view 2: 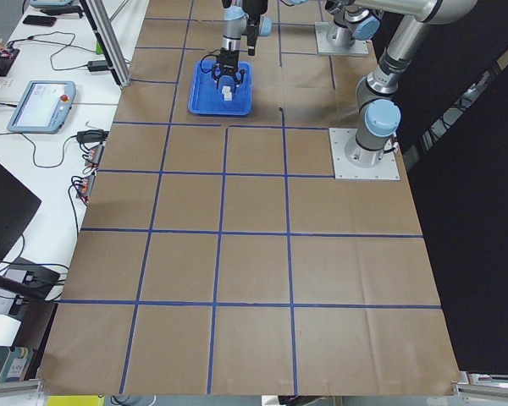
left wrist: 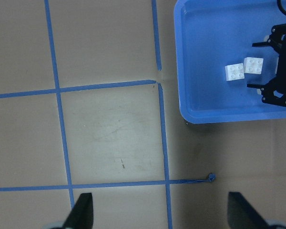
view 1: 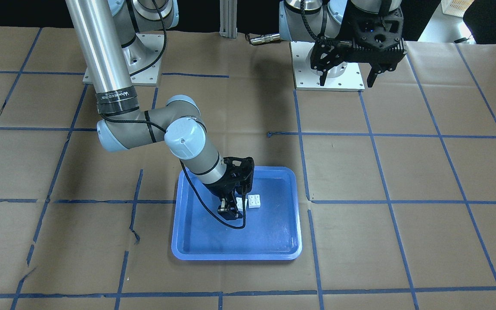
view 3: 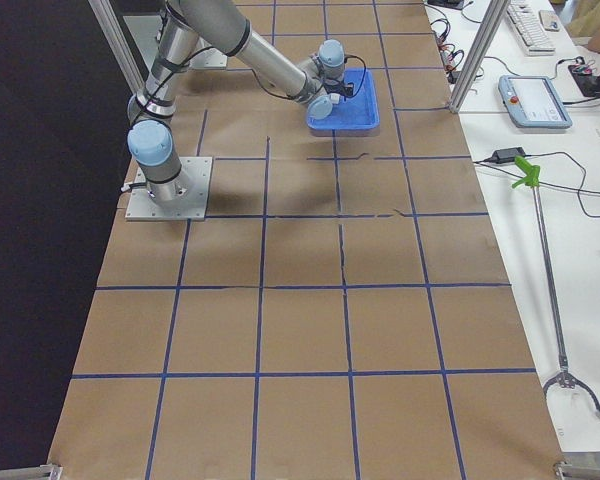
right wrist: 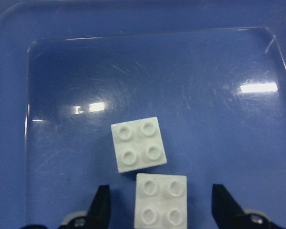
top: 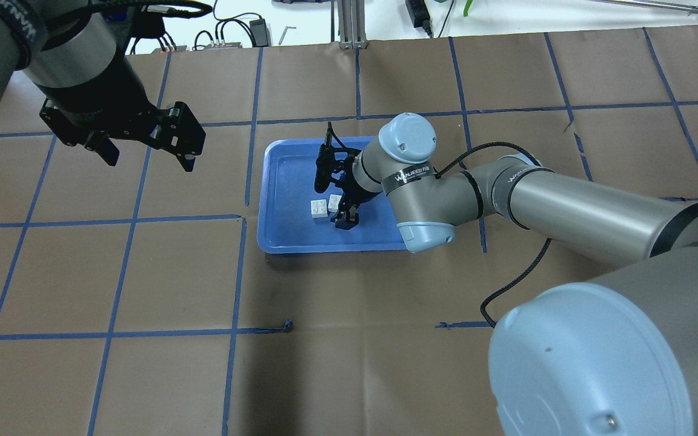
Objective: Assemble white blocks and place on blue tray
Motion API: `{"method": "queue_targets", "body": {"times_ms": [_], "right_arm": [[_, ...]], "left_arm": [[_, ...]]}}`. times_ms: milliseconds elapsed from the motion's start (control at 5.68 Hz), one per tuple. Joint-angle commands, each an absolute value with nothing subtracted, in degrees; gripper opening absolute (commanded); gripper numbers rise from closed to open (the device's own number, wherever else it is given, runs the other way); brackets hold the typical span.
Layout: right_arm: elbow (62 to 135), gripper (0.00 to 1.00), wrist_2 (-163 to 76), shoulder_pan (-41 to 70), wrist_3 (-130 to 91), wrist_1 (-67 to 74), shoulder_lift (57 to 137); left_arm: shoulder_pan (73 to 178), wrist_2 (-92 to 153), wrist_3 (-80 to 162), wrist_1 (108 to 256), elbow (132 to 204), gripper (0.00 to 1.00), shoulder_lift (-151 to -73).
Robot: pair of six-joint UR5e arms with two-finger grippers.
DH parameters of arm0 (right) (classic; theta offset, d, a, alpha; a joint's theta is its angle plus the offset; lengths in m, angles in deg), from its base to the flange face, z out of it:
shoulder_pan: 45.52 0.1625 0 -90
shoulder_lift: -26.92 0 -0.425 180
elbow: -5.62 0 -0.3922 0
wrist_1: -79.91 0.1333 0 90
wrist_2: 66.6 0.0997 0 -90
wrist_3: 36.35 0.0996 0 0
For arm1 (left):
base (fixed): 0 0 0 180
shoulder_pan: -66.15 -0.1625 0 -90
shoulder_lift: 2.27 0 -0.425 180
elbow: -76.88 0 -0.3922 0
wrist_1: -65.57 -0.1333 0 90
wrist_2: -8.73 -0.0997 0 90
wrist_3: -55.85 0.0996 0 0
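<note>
White blocks (right wrist: 138, 144), two small square studded plastic bricks: studs up, unjoined, just beside each other on large blue plastic tray (right wrist: 133, 16). Right gripper (right wrist: 162, 210) fingers apart, straddling nearer block. Left gripper (top: 149, 156) fingers apart, hovering off tray. Risk: closing fingers nudge neighbour, skewing grasp.

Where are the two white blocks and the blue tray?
Lower white block (right wrist: 160, 201): right wrist view, studded top face.
Upper white block (right wrist: 138, 144): right wrist view, studded top face.
Blue tray (view 1: 239, 256): front-facing view, bottom rim.

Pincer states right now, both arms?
Left pincer: open, empty.
Right pincer: open, straddling one white block in the blue tray, not gripping it.
</note>
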State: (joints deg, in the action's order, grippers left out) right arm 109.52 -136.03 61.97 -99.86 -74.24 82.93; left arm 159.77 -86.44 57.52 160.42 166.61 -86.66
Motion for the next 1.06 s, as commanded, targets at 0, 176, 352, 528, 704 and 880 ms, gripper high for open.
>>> {"method": "queue_targets", "body": {"times_ms": [0,176,352,528,704,880], "right_arm": [[109.4,0.63,-136.0,62.0,-100.2,-74.2,83.0],[109.4,0.62,-136.0,62.0,-100.2,-74.2,83.0],[109.3,0.67,-136.0,62.1,-100.2,-74.3,83.0],[109.2,0.71,-136.0,62.1,-100.0,-74.4,83.0],[109.2,0.94,-135.9,62.1,-99.7,-74.5,83.3],[108.6,1.00,-136.4,61.9,-99.5,-73.9,84.7]], "left_arm": [[160.2,-85.8,57.6,160.1,167.1,0.99,-86.9],[160.5,-85.1,57.7,160.0,167.3,0.99,-86.9],[160.9,-85.1,57.8,160.0,167.4,0.99,-87.1],[161.1,-85.1,57.6,160.0,167.3,0.99,-87.2],[161.2,-85.1,57.6,160.0,167.3,0.99,-87.2],[161.2,-85.0,57.4,160.0,167.2,0.99,-87.2]]}}
